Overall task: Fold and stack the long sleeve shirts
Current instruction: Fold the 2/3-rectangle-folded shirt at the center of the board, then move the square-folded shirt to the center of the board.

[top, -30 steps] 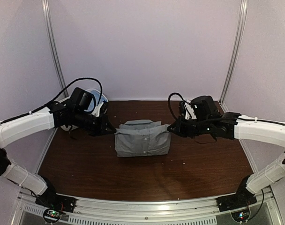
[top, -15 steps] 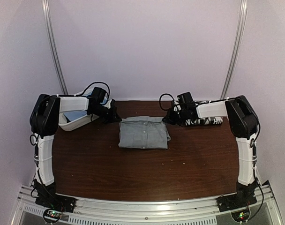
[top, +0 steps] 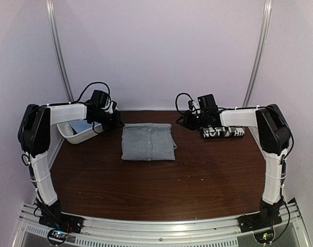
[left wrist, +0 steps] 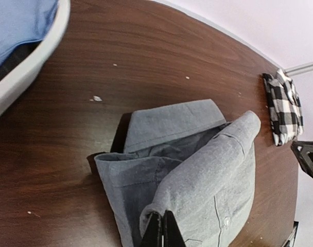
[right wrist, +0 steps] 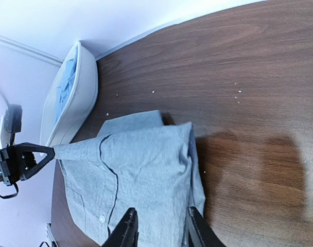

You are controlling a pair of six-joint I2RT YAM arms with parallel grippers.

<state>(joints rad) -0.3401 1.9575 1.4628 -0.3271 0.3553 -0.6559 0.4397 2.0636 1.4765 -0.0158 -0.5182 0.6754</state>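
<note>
The grey shirt (top: 148,142) lay as a soft, creased rectangle between both end effectors. The left end effector (left wrist: 159,222) pinched its corner, and the right end effector (right wrist: 160,215) hung spread over its far edge. The checked shirt (top: 223,132) sat folded beside the right one on the wooden counter (top: 161,188). The blue shirt (left wrist: 17,20), rumpled in the smooth tub (right wrist: 84,87) beside the left one, looked unfolded, and nothing was stacked.

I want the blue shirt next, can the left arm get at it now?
Probably not yet: the left hand is shut on a corner of the grey shirt. If it lets go, the blue shirt lies uncovered in the tub beside it.
</note>
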